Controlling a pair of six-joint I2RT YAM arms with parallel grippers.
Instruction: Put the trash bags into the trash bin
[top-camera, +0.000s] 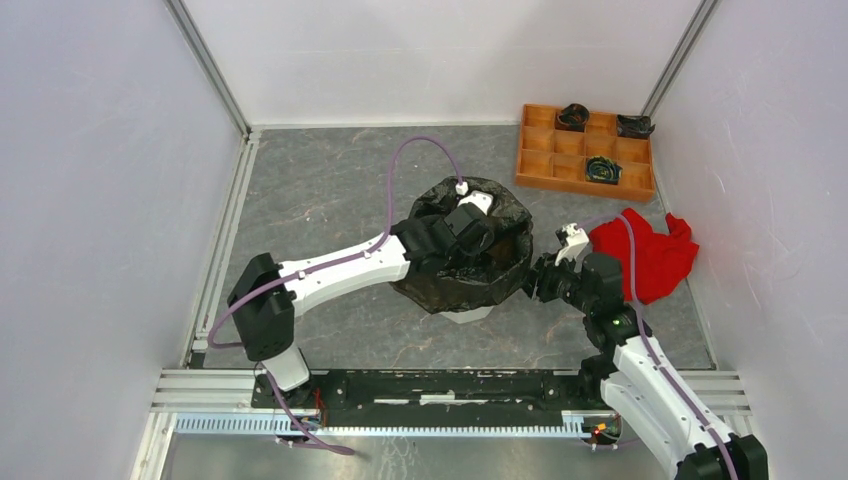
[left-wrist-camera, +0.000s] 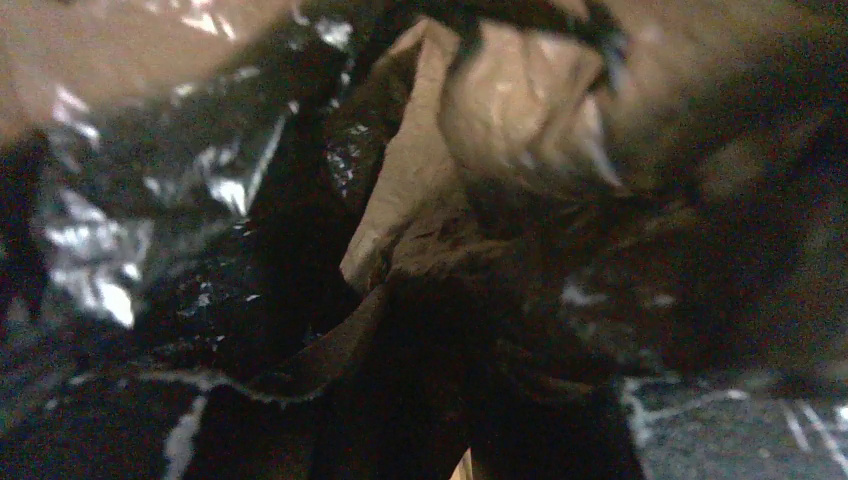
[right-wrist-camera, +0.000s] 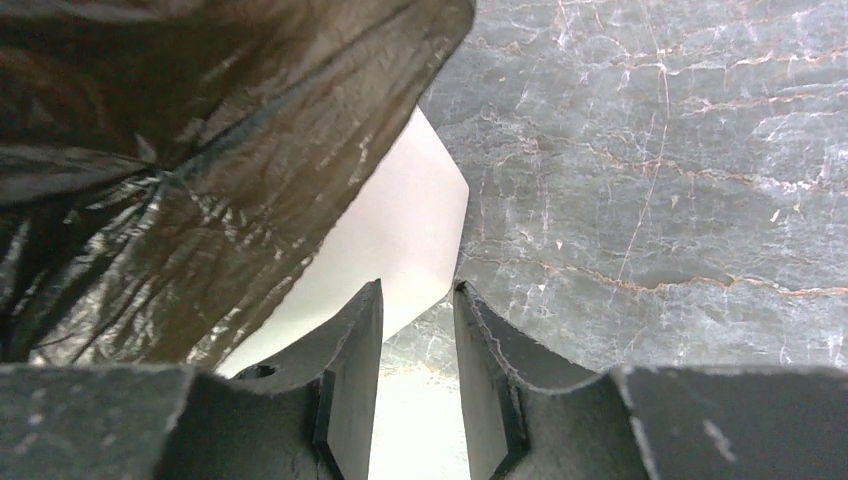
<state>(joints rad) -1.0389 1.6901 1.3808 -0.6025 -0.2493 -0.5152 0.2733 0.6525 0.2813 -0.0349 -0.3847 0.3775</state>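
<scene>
The black glossy trash bag (top-camera: 465, 262) is draped over the white trash bin, of which only the base (top-camera: 468, 314) shows in the top view. My left gripper (top-camera: 487, 238) reaches down into the bag's open mouth. The left wrist view shows mostly wrinkled black film (left-wrist-camera: 150, 230) close around, and its fingers are lost in the dark. My right gripper (top-camera: 542, 281) sits low beside the bag's right side. In the right wrist view its fingers (right-wrist-camera: 418, 290) stand narrowly apart and empty, facing the bin's white wall (right-wrist-camera: 400, 240) below the bag's hem (right-wrist-camera: 180, 180).
A red cloth (top-camera: 648, 255) lies just right of my right arm. An orange compartmented tray (top-camera: 585, 150) with a few dark items stands at the back right. White walls enclose the grey marbled table (top-camera: 330, 190).
</scene>
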